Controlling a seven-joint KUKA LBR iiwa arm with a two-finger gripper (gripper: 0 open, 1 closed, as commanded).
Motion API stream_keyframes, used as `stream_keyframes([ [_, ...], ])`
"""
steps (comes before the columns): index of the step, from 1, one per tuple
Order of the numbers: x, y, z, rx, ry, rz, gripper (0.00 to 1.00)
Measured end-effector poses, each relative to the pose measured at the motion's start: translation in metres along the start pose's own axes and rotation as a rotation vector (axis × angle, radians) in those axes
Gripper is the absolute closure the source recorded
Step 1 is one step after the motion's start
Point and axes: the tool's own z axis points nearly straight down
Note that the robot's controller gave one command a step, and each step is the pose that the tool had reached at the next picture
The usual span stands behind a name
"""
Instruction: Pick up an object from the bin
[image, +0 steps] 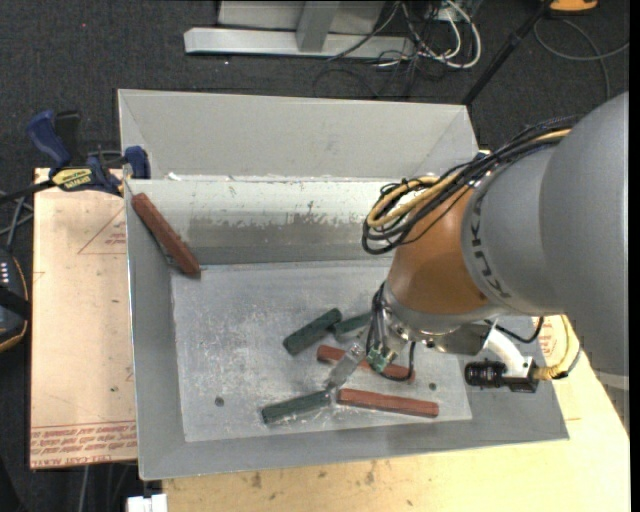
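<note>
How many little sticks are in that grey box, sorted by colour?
Red-brown bars: 3. One leans at the left, one lies at the front, and one is partly hidden under the gripper.
Dark green bars: 3. One lies in the middle, a short one is beside it, and one lies at the front.
Total: 6

Broad, rounded grey arm (590, 200), dark lettering (482, 250) just right of the orange cover (435, 270); black and yellow cables (420, 205) looped above that cover; white bracket (505, 350) and black plug (490, 374) at its lower right; slim metal gripper (358, 362) with a small green part below its left edge.
</note>
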Motion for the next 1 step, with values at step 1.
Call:
stream_keyframes([
  [1,-0.0004,0.0011,-0.0007,-0.002,-0.002,-0.002,0.00],
])
